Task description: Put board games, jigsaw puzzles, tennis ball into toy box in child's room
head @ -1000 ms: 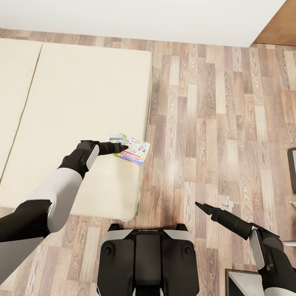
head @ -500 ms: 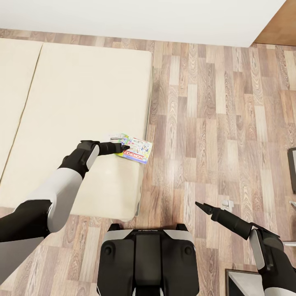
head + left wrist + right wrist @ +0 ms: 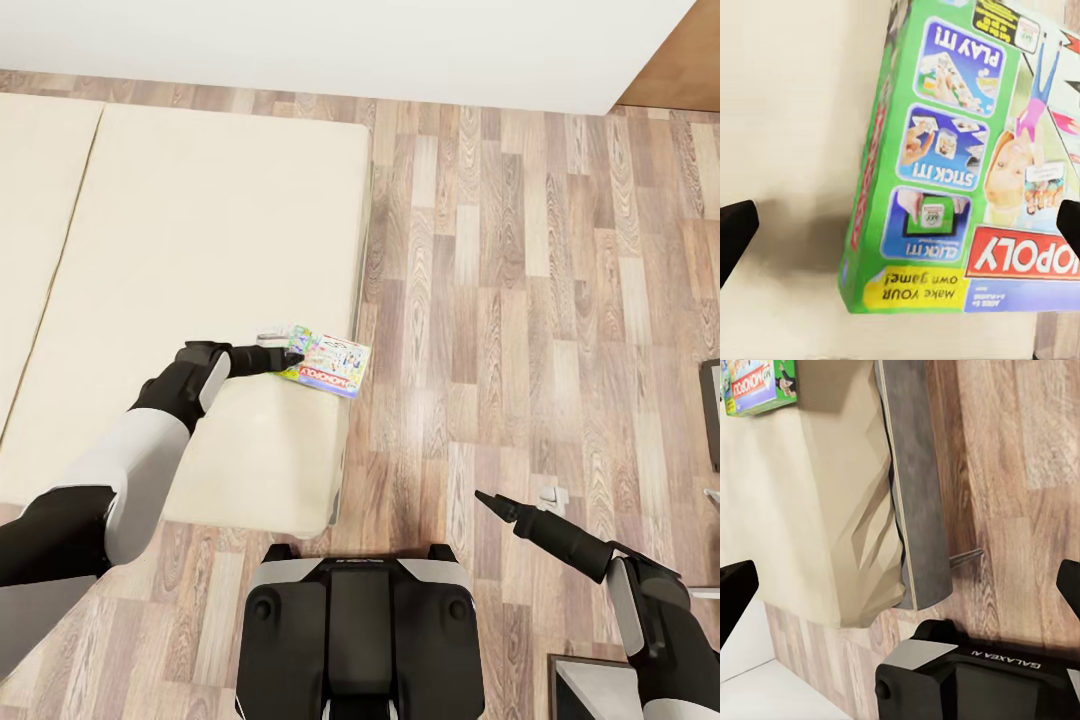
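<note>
We have the left gripper (image 3: 290, 360) drawing back across the bed (image 3: 180, 250) from the Monopoly board game (image 3: 330, 368), which lies flat near the middle of the head view, right at the mattress's right-hand edge, one corner seeming to poke slightly past it over the wood-plank floor (image 3: 520, 300). In the left wrist view the box (image 3: 967, 172) sits between the two dark fingers (image 3: 735, 232), which stand wide apart at the frame's left and right edges, so the fingers are released and grasp nothing; we judge the spread comes from just letting go of the box after setting it down. A paler patch (image 3: 280, 335) peeks out just beside the gripper, but it is part of the gripper itself. Our right gripper (image 3: 497, 505) hangs low in the lower right of the head view above the floor, its fingers parted and empty, likely kept clear while the left arm works. In the right wrist view the game (image 3: 757, 386) shows in the upper left corner, resting on the beige mattress above the grey bed frame (image 3: 911, 487).
</note>
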Available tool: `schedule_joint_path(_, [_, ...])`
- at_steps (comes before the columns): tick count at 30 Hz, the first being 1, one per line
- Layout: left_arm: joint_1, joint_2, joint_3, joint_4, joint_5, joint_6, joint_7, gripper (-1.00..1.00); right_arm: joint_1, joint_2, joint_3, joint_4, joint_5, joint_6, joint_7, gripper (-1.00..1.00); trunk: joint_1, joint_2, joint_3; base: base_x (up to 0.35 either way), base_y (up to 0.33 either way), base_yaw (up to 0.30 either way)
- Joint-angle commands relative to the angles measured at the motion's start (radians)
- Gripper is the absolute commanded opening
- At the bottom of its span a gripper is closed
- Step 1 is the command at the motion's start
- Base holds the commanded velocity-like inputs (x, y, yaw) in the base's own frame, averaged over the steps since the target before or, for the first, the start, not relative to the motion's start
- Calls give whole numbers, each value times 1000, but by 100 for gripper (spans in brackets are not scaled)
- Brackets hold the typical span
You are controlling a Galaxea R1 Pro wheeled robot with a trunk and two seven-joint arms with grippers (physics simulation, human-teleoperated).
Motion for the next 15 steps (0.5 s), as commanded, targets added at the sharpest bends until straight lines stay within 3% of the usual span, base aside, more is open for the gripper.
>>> schedule_joint_path(1, [0,16,4,-4,0,7,-4,100,0,0,-1,1,-5,7,1,100,0,-1,-1,0,0,0])
schedule_joint_path(8, [0,150,12,-11,9,9,-10,100,0,-1,-2,7,-5,8,0,100,0,-1,-1,0,0,0])
schedule_joint_path(15, [1,262,16,-12,15,32,-32,100,0,-2,-3,8,-5,8,5,100,0,-1,-1,0,0,0])
